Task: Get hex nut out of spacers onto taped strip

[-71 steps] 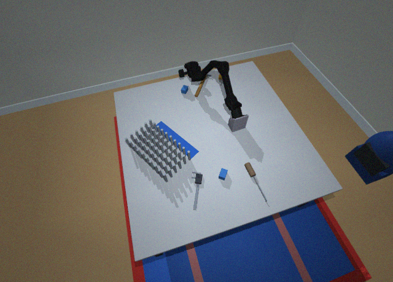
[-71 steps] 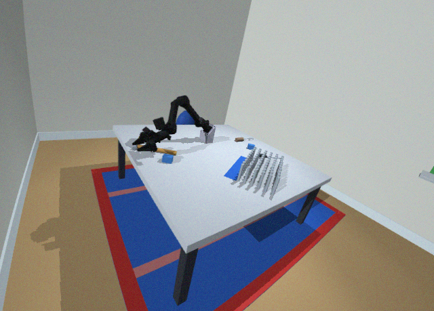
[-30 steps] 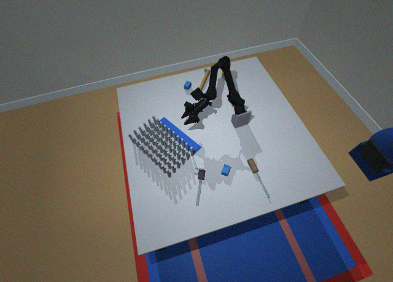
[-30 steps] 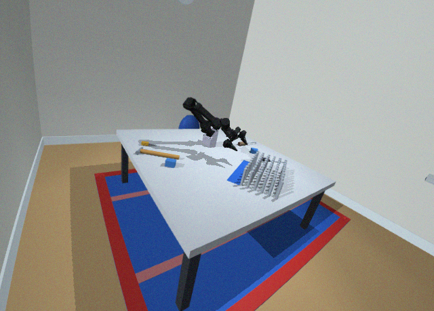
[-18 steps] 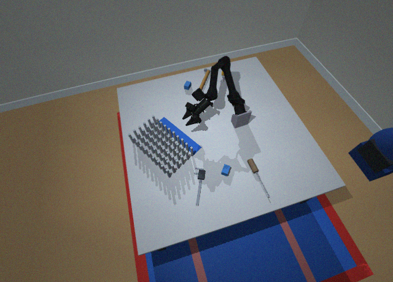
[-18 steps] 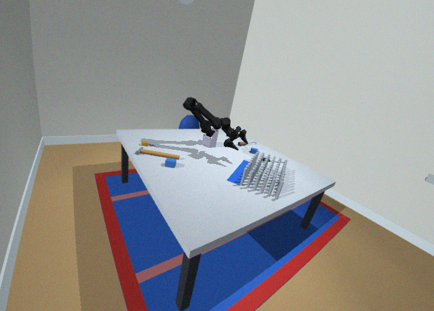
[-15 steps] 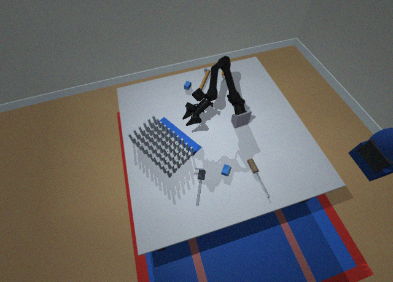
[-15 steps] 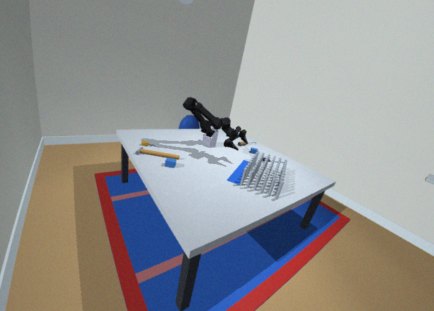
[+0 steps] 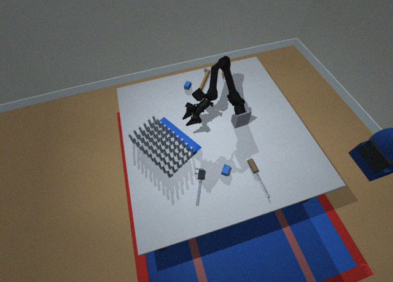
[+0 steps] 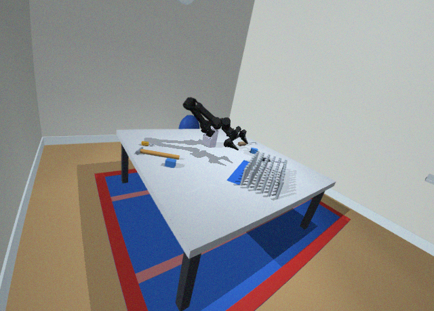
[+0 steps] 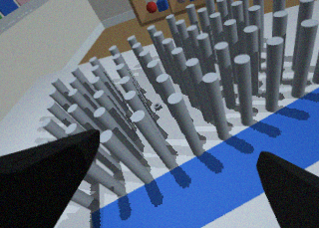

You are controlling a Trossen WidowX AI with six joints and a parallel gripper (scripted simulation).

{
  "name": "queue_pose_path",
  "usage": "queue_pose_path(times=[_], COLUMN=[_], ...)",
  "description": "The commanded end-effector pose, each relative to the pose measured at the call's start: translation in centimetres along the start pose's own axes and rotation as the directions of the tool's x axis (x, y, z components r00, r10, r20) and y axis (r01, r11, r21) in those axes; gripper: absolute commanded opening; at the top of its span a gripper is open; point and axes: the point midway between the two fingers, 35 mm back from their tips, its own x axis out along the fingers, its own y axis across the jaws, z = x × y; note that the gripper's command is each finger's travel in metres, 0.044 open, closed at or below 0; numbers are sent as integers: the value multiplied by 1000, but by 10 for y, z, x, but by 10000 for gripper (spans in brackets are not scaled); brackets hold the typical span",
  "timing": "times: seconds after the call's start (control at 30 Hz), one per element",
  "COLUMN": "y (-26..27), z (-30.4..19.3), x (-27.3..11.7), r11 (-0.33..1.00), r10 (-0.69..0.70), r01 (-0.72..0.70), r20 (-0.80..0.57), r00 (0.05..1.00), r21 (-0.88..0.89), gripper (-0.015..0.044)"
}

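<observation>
My gripper (image 9: 185,121) (image 10: 242,146) (image 11: 177,147) is open and empty, above the table behind the blue taped strip (image 9: 190,141) (image 10: 236,175) (image 11: 234,173). The grey metal spacers (image 9: 191,150) (image 11: 180,118) stand upright in rows beyond the strip. The small nut (image 11: 158,107) lies between spacers, several rows in. A dark-headed tool (image 9: 201,174) with short prongs and a thin grey shaft lies beside the field. A screwdriver-like tool (image 9: 252,165) (image 10: 242,143) has a brown handle and thin shaft. A hammer (image 9: 204,78) (image 10: 159,154) and a yellow-handled tool (image 9: 222,72) (image 10: 144,143) lie at the opposite side.
One blue block (image 9: 226,169) (image 10: 253,150) lies between the dark-headed tool and the brown-handled one. Another blue block (image 9: 187,85) (image 10: 170,162) lies near the hammer. The arm's grey base (image 9: 241,119) (image 10: 209,139) stands on the white table (image 9: 152,228) (image 10: 196,213).
</observation>
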Motion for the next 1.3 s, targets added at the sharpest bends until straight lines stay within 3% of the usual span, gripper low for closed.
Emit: queue_pose_path(times=[0.0, 0.17, 0.33, 0.57, 0.93, 1.27], y=[1, 13, 98, 175, 262, 323], z=[-1, -2, -16, -43, -98, -169], x=[0, 2, 4, -10, -52, -108], r11=[1000, 999, 914, 769, 630, 476], r10=[4, 36, 241, 389, 490, 446], r01=[-4, -35, -180, -150, 79, 484], r20=[-1, -14, -129, -268, -475, -676], r00=[1000, 999, 962, 882, 731, 586], r21=[-6, 40, 365, 622, 772, 734], gripper=[440, 440, 440, 440, 440, 440])
